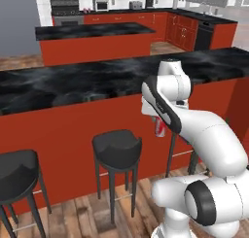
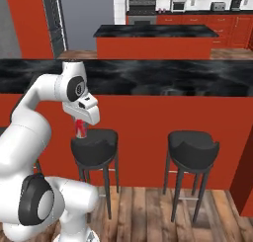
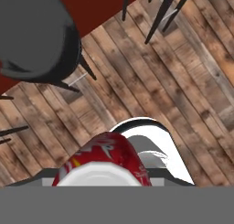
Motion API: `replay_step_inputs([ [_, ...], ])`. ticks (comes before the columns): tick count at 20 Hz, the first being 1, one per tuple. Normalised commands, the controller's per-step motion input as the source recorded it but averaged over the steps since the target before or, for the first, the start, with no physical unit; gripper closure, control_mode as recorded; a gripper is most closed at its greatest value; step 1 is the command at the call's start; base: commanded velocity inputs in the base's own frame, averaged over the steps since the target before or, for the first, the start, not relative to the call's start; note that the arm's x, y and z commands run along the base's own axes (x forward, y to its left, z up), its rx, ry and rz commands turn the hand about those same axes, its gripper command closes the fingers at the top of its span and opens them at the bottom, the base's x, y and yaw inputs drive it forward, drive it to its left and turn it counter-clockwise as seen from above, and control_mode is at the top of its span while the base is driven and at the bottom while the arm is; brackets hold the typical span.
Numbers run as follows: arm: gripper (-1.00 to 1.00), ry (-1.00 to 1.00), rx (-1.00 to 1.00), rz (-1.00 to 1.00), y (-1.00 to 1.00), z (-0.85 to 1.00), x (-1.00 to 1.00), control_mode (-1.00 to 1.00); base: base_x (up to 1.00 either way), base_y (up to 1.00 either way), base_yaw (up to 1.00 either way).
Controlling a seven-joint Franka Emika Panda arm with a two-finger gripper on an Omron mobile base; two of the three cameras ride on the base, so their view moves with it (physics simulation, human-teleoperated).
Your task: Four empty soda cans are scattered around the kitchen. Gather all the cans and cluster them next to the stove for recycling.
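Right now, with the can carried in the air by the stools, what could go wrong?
1. The red soda can hangs from the jaws over the wood floor; if it slips, it may fall and roll.
2. The black stool is close beside the can; a low swing could hit it.

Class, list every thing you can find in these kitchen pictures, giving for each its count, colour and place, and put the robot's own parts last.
Red soda can: one, red with silvery top, held in the gripper above the wood floor.
Black round bar stools: three, along the near counter.
Black marbled counter on red base: one, nearest.
Island with black top: one, middle of room.
Grey stove: one, far wall.
Silver toaster oven: one, right of stove.
White arm's gripper: one, shut on the can.
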Motion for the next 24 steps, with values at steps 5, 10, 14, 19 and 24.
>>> replay_step_inputs([
  [5, 1.0, 0.0, 0.0, 0.0, 0.0, 0.0, 0.0, 1.0, 0.0, -0.68, 0.0],
  [10, 1.0, 0.0, 0.0, 0.0, 0.0, 0.0, 0.0, 1.0, 0.0, -0.69, 0.0],
  [14, 1.0, 0.0, 0.0, 0.0, 0.0, 0.0, 0.0, 1.0, 0.0, -0.69, 0.0],
  [19, 1.0, 0.0, 0.0, 0.0, 0.0, 0.0, 0.0, 1.0, 0.0, -0.68, 0.0],
  [24, 1.0, 0.0, 0.0, 0.0, 0.0, 0.0, 0.0, 1.0, 0.0, -0.68, 0.0],
])
